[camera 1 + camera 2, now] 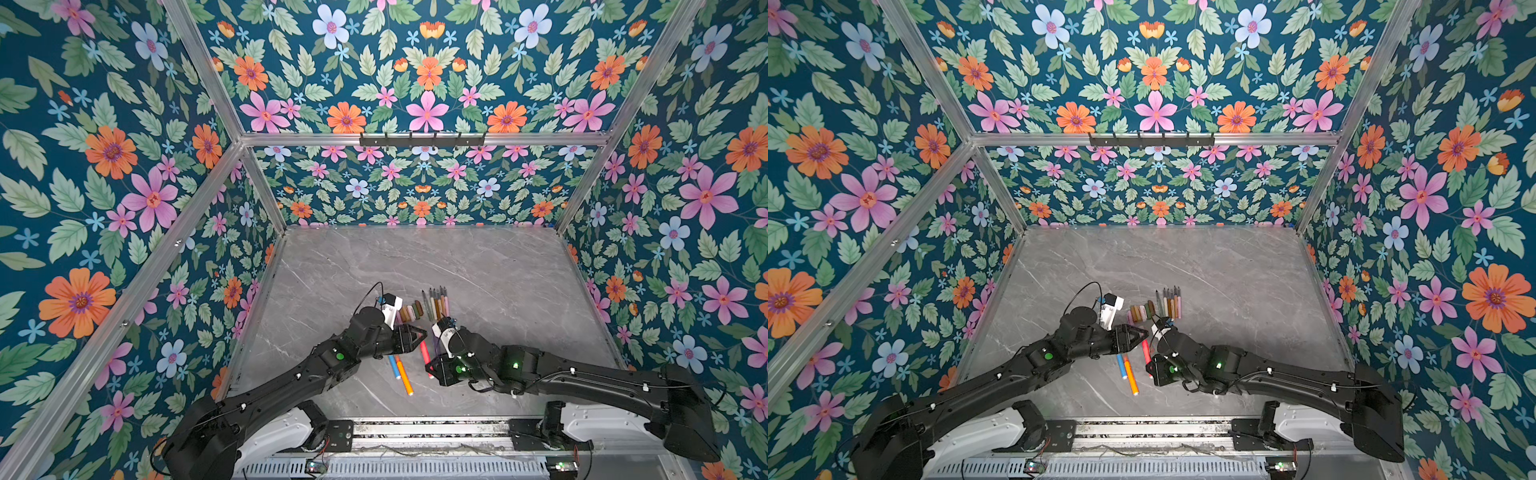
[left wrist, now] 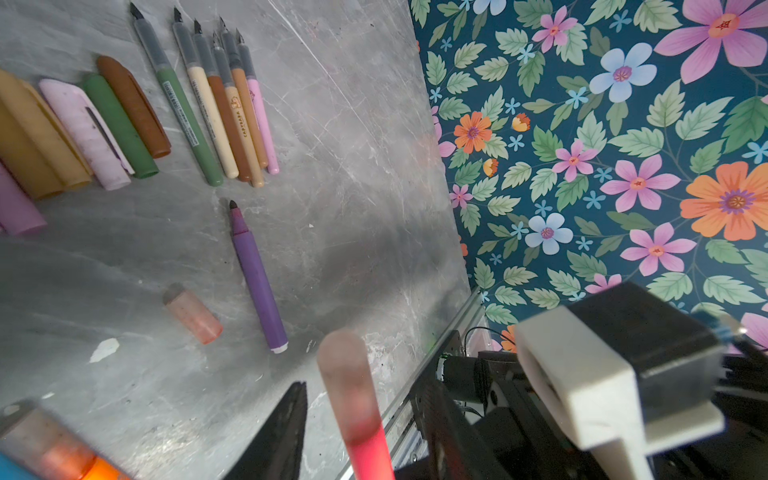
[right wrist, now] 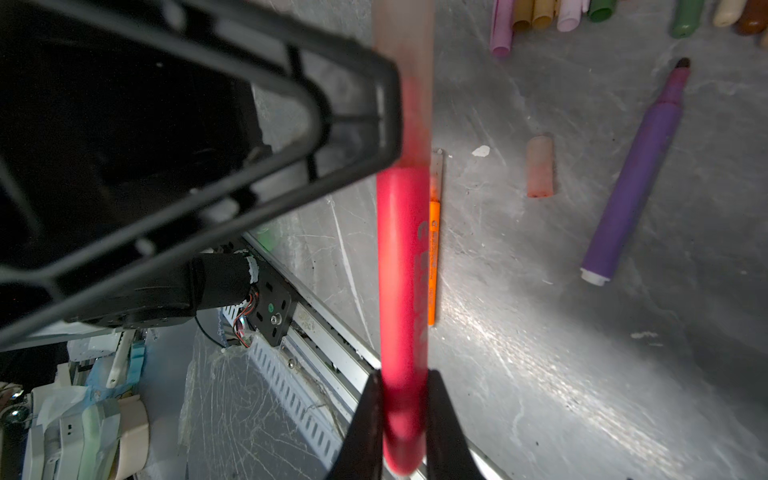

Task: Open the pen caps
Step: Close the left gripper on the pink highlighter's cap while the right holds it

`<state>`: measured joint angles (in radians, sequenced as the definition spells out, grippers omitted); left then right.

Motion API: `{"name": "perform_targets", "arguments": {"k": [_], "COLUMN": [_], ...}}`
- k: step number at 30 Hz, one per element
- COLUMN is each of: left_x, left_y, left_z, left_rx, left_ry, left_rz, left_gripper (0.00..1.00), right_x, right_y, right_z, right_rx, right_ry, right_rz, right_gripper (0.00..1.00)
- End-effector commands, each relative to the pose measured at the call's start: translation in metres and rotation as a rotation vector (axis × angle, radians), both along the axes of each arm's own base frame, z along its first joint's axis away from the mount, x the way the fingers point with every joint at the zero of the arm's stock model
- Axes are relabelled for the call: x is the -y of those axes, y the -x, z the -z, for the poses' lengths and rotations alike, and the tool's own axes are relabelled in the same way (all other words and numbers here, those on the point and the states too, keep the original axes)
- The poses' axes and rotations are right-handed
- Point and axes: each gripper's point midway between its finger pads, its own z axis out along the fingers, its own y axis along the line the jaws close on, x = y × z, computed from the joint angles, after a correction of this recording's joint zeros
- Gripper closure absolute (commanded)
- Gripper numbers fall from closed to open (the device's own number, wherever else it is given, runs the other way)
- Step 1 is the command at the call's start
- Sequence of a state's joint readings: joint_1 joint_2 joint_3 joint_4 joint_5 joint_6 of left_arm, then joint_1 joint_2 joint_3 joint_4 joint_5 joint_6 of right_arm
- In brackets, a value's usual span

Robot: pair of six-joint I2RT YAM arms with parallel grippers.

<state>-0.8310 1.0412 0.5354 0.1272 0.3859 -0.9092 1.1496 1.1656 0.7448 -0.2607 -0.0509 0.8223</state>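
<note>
Centrally, both arms reach in from their bases at the front rail (image 1: 428,428) and meet over the near middle of the table (image 1: 478,266). The left arm is bent at the elbow with its forearm running rightward. The left gripper (image 1: 420,333) ends at the capped upper end of the red marker (image 1: 424,353). The right arm stretches leftward with its wrist folded back, and the right gripper (image 3: 405,378) is clamped on the marker's lower barrel, holding it off the surface.

In the right wrist view one left finger stands beside the translucent fitted cap (image 3: 401,62). In the left wrist view a gap shows between a finger (image 2: 286,428) and that cap, so the left jaws are not gripping it.

Loose pen caps (image 2: 83,124) lie in a row just beside the uncapped pens (image 2: 216,104). A loose translucent cap (image 2: 193,313) lies near the purple marker (image 2: 257,278). An orange marker (image 1: 404,376) and a blue marker (image 1: 392,363) lie toward the front edge. Bare marble extends beyond the pens to the back wall and toward both side walls.
</note>
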Motion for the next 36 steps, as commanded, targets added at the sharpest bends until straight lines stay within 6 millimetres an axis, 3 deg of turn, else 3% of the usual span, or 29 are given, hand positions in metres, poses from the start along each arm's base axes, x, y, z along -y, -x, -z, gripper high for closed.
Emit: {"name": "perform_targets", "arguments": {"k": [1,13,20,22,25,26,36], "left_x": [0.004,0.003,0.006,0.006,0.005,0.005,0.013], "left_y": [-0.005,-0.005,-0.002,-0.001,0.000,0.000,0.009], "left_z": [-0.008,-0.010,-0.013,-0.016,-0.021,-0.023,-0.037], "left_rx": [0.035,0.050,0.054,0.060,0.072,0.075,0.040], "left_ry": [0.018,0.014,0.028,0.038,0.053,0.057,0.173], "left_rz": [0.001,0.001,0.024,0.031,0.032,0.034,0.074], "left_gripper": [0.53,0.66,1.00,1.00,1.00,1.00,1.00], "right_x": [-0.007,-0.012,-0.008,-0.006,-0.005,-0.005,-0.010], "right_y": [0.002,0.002,-0.001,-0.003,-0.004,-0.004,-0.015], "right_z": [-0.006,-0.002,-0.003,-0.004,-0.005,-0.006,-0.016], "right_rx": [0.015,0.014,0.021,0.027,0.031,0.034,0.052], "right_ry": [-0.025,-0.009,0.007,0.007,0.002,-0.004,-0.034], "right_rz": [-0.031,-0.038,-0.019,-0.005,0.008,0.012,0.037], "right_gripper": [0.99,0.99,0.99,0.96,0.70,0.67,0.64]}}
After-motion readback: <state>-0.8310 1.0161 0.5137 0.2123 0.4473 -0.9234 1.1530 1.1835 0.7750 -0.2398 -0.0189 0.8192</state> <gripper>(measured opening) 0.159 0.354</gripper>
